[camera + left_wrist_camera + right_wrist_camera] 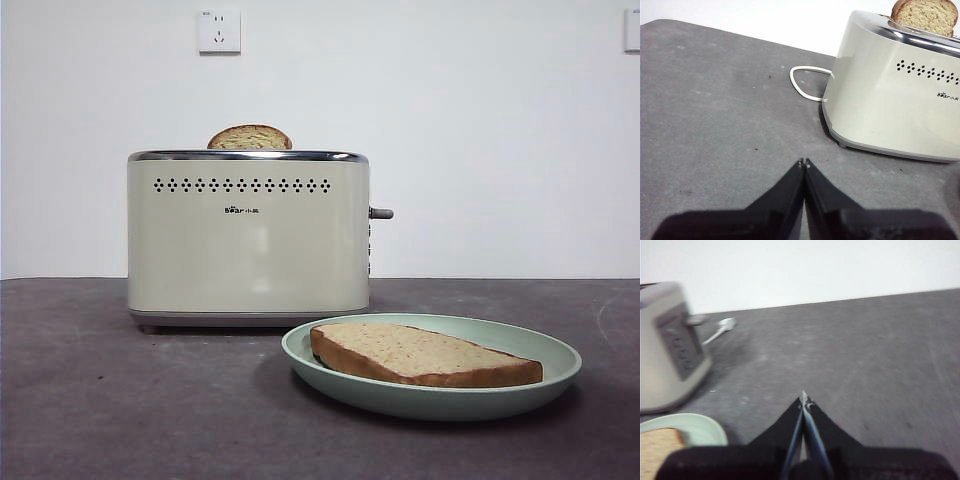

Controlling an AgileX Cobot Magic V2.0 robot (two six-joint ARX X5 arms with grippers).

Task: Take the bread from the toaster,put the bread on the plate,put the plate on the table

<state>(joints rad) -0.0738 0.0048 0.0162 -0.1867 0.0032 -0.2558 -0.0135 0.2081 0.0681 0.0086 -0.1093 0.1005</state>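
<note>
Both grippers closed, empty: left gripper (804, 162) | right gripper (803, 399); bread (420, 355) on plate (560, 350)

A large tan, brown-crusted bread slice (425, 355) lies flat in the shallow mint-green plate (545, 385). The plate rests on the dark grey worktop (120, 400), just before the boxy cream toaster (248, 235).

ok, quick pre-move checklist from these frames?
1. Large tan slice of bread flat on the pale mint-green round plate: ok.
2. Plate resting on the dark grey table: ok.
3. Left gripper jaws shut, holding nothing: ok.
4. Right gripper jaws shut, holding nothing, clear of plate: ok.
5. Cream boxy toaster upright: ok.
6. Toaster emptied: not ok, a rounder-topped slice sticks out.
</note>
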